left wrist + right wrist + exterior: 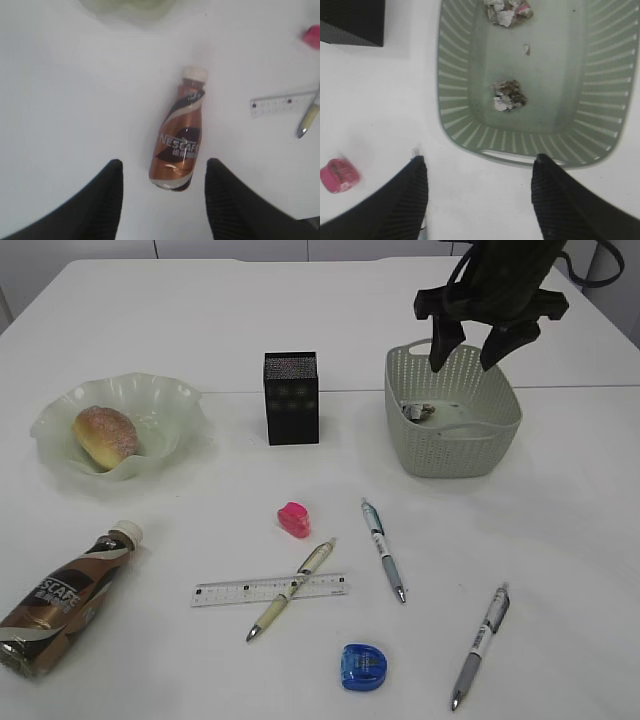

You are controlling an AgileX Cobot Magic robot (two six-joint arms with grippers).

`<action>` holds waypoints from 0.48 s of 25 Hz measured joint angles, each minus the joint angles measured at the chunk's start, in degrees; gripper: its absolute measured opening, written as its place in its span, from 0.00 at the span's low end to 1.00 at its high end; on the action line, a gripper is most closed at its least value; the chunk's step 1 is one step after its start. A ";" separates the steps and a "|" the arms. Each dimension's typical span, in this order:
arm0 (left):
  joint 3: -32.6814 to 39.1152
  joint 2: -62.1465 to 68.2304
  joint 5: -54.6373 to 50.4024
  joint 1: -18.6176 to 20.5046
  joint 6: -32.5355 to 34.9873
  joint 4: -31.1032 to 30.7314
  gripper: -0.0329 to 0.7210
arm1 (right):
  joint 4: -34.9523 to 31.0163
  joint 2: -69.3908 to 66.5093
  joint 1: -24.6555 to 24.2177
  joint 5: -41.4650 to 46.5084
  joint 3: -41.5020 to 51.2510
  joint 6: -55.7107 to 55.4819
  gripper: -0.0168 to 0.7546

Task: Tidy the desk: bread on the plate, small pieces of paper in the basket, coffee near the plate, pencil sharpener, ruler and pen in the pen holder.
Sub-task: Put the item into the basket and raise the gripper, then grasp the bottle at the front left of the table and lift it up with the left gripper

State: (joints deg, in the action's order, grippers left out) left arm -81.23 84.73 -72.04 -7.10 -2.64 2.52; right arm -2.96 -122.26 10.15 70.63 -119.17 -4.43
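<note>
The bread [105, 435] lies on the pale green plate [60, 425] at the left. The coffee bottle [65, 598] [179, 141] lies on its side at the front left; my left gripper [162, 167] is open above its base, out of the exterior view. My right gripper [470, 350] [479, 165] is open and empty above the grey-green basket [452, 450] [455, 75], which holds crumpled paper pieces [509, 95]. The black pen holder [291, 397] stands mid-table. A pink sharpener [294, 519], blue sharpener [363, 667], ruler [230, 591] and three pens [384, 550] lie in front.
One pen [292, 589] lies across the ruler; another [480, 645] lies at the front right. The pen holder's corner [352, 22] and the pink sharpener [339, 175] show in the right wrist view. The plate's edge [130, 10] shows at the top of the left wrist view.
</note>
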 joint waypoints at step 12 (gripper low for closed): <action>2.37 22.59 2.11 -11.34 0.71 -5.78 0.75 | -7.63 4.17 0.00 0.53 -0.03 0.11 0.62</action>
State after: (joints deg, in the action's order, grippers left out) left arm -78.86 107.32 -69.93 -18.43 -1.93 -3.25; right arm -10.59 -118.08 10.15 71.16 -119.20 -4.32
